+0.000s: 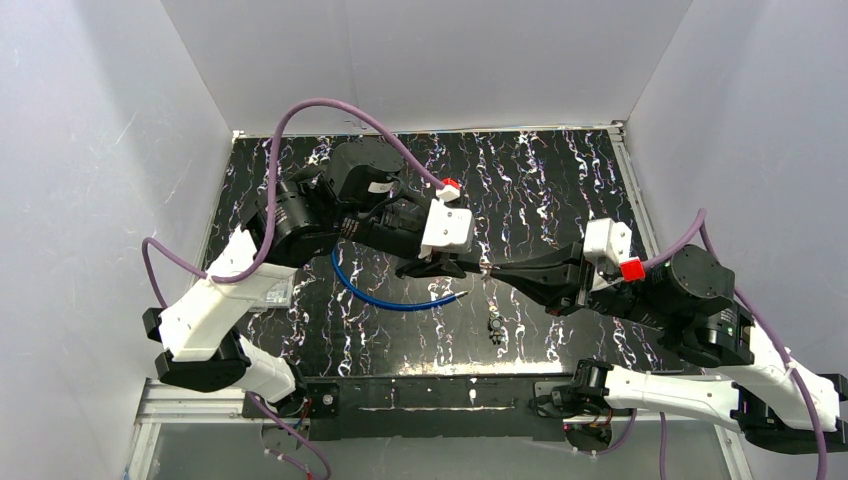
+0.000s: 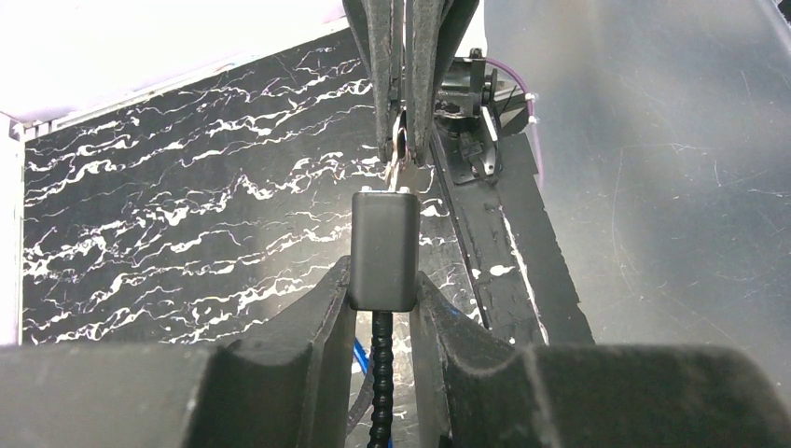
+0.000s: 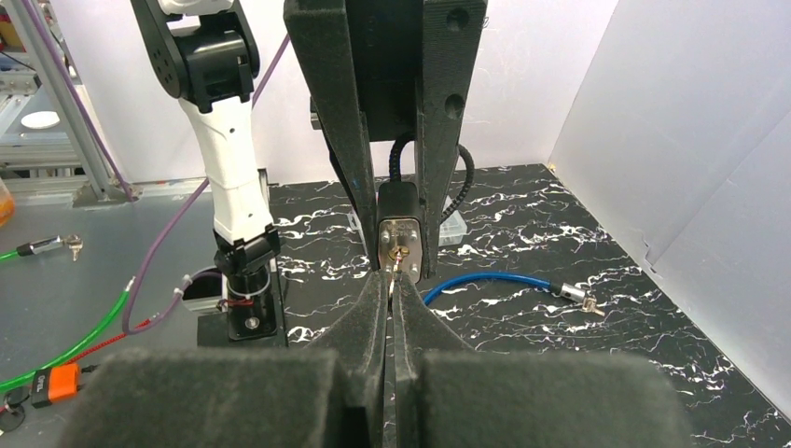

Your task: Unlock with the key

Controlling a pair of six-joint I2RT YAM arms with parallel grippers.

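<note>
My left gripper (image 2: 383, 291) is shut on the black lock body (image 2: 383, 247), holding it above the table; its black ribbed cable hangs down between the fingers. In the right wrist view the lock (image 3: 399, 229) shows its metal face with the brass keyhole. My right gripper (image 3: 392, 280) is shut on the key (image 3: 395, 268), whose tip sits at the keyhole. In the top view the two grippers meet tip to tip, left (image 1: 437, 267) and right (image 1: 497, 271). The key's head is mostly hidden between the pads.
A blue cable (image 1: 378, 293) with a metal end (image 3: 571, 293) lies on the black marbled table (image 1: 540, 180). A small dark object (image 1: 494, 325) lies near the front. White walls enclose the table on three sides.
</note>
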